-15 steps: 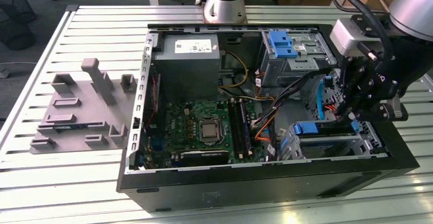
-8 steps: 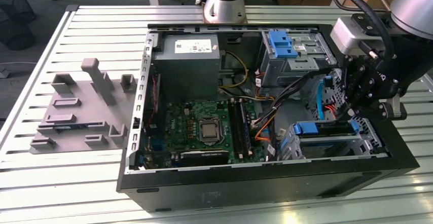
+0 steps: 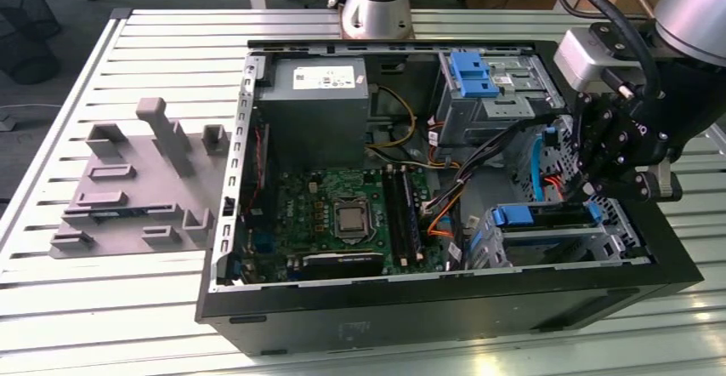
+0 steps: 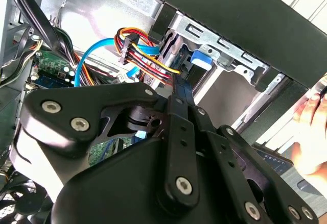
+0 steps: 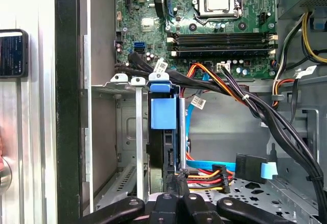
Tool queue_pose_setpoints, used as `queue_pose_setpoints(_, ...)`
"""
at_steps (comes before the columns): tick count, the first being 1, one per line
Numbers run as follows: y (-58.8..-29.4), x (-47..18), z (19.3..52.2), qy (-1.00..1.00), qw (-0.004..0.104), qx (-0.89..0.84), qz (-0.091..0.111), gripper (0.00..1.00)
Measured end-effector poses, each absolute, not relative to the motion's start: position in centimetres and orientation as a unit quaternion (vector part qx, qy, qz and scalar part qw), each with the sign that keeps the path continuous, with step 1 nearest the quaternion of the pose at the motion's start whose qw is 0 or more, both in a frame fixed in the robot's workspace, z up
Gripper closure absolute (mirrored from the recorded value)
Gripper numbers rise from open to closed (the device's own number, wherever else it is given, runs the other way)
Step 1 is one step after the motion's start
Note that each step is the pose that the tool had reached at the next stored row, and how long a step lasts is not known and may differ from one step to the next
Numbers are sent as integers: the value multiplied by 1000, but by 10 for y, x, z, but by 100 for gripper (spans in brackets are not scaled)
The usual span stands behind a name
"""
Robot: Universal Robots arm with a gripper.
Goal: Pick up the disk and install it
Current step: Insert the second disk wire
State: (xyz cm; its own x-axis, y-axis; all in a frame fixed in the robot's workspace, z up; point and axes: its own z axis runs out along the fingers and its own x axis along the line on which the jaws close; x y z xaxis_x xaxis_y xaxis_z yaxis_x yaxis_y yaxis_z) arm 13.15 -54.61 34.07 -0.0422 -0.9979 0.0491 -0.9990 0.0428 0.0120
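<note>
Black and jointed, the pincer [image 3: 614, 165] hangs inside the open computer case [image 3: 454, 304], at the exterior view's right, just above the grey drive cage [image 3: 545, 242]. In the first wrist view its fingertips [image 5: 176, 183] look drawn together near the bundle of red, yellow and black power leads [image 5: 204, 175]; whether they pinch anything I cannot tell.

The disk [image 5: 164, 132] stands on edge in a slot of that cage, its blue carrier tab [image 5: 162, 113] facing the motherboard [image 5: 204, 25]. It looks mostly seated, so the work now seems to be pressing it home.

To do that well, the push should run straight along the slot rails, square on the carrier's edge. The blue data cable [image 5: 225, 165] and power leads lie close by and could snag.
</note>
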Motion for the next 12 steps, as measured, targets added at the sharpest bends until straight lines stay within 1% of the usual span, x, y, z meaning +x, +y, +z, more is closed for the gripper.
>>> queue_pose_setpoints(12, -546, 126, 341, -722, 21, 692, 13, 89)
